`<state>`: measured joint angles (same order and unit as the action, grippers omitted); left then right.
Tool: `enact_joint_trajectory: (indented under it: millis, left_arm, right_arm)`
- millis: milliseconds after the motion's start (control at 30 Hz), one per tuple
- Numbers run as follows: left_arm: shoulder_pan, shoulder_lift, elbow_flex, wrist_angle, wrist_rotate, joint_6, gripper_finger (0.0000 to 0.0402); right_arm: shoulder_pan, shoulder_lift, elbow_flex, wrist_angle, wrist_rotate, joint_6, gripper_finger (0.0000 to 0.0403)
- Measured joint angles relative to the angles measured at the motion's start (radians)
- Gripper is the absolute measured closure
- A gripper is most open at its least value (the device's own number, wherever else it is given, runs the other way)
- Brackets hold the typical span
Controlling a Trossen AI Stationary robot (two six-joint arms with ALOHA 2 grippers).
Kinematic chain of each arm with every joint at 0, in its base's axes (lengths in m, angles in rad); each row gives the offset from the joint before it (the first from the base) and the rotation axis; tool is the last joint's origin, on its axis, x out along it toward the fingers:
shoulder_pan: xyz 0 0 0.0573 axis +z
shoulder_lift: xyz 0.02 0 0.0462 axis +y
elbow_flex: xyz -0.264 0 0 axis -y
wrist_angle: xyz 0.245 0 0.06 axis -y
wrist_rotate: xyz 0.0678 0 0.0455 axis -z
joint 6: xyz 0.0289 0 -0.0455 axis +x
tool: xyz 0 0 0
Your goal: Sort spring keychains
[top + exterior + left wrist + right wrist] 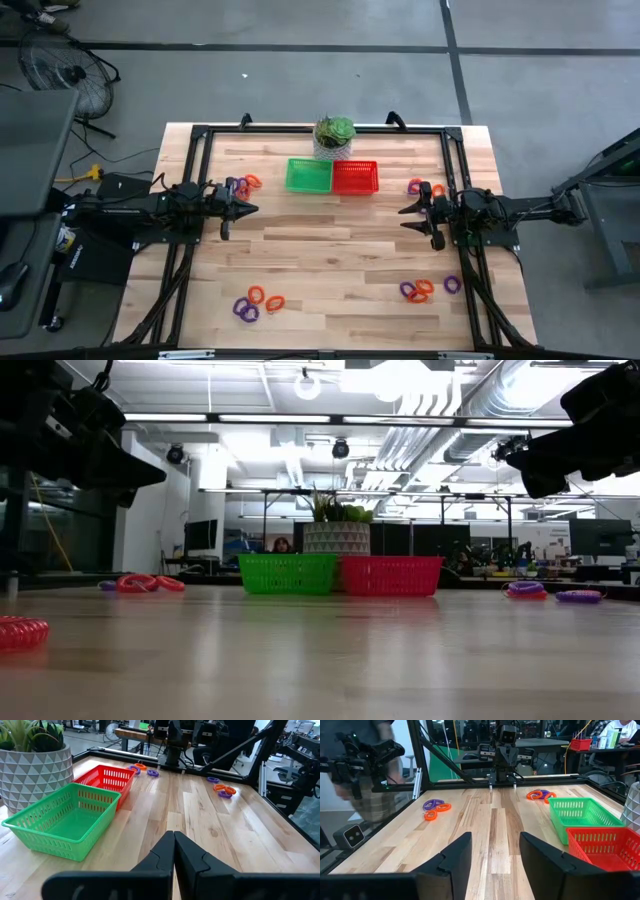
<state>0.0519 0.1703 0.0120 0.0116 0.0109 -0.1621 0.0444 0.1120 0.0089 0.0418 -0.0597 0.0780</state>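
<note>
The spring keychains lie in four loose clusters near the corners of the counter [330, 255]: one far left [243, 184], one far right [424, 187], one near left [257, 303], one near right [425, 290]. None is in the green basket [308, 175] or the red basket [355, 177]. The left end effector [247, 209], fingers closed and empty, sits just beside the far-left cluster. The right end effector [405, 218], fingers spread and empty, sits close to the far-right cluster. Each arm's nearest cluster lies behind its fingertips, not ahead of them.
</note>
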Motion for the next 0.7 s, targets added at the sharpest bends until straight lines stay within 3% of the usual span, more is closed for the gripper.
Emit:
enact_joint_trajectory:
  millis: [700]
  left_arm:
    - [0.0,0.0,0.0,0.0,0.0,0.0,0.0401]
  right_arm:
    - [0.0,0.0,0.0,0.0,0.0,0.0,0.0246]
